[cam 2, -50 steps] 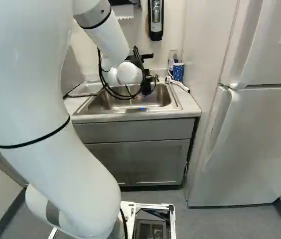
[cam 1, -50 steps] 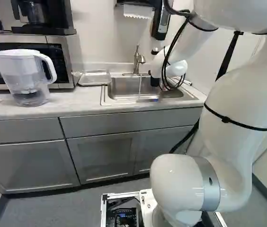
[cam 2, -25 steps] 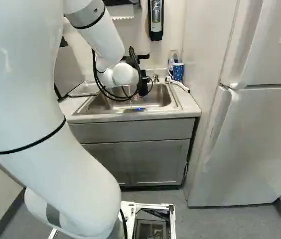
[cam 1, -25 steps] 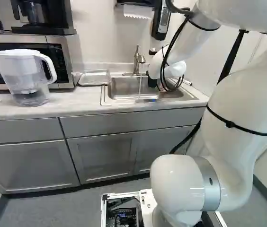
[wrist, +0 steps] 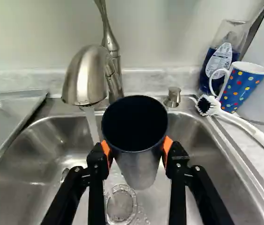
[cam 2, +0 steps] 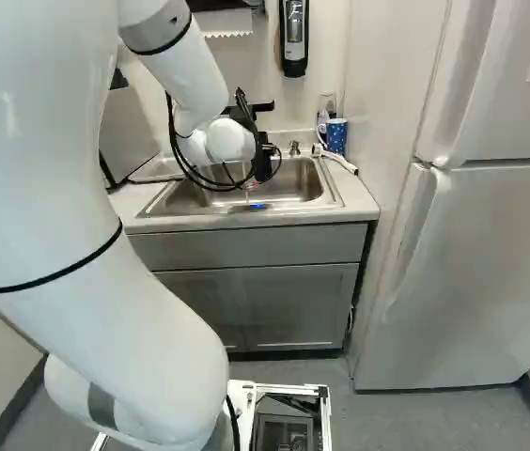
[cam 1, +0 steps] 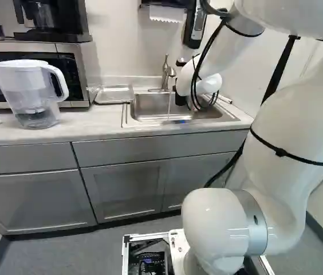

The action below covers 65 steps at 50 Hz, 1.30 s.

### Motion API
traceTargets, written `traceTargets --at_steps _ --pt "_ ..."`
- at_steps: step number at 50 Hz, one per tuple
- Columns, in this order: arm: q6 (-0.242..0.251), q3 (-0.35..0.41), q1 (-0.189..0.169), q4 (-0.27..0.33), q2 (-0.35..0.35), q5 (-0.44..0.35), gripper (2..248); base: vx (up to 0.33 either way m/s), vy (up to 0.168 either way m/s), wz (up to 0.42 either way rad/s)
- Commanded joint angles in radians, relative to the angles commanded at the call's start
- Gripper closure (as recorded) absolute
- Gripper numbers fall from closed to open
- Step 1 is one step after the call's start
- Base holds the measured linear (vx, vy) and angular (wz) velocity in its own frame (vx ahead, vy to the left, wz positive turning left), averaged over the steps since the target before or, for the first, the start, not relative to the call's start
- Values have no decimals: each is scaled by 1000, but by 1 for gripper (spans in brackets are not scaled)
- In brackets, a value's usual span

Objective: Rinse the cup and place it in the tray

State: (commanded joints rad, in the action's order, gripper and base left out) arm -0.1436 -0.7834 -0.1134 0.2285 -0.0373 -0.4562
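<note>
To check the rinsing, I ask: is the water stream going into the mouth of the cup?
No, the water stream falls beside the cup, outside its rim, toward the sink.

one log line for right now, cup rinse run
gripper: shut on cup | cup: over sink, beside stream | tap: running | tray: beside sink, cup not in it

Grey cabinets beside a pale refrigerator, white wall behind, grey floor.
</note>
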Motion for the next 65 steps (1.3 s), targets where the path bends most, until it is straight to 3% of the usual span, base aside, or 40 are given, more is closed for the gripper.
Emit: traceTargets --at_steps 65 --pt "0 6 101 -193 6 0 128 0 0 0"
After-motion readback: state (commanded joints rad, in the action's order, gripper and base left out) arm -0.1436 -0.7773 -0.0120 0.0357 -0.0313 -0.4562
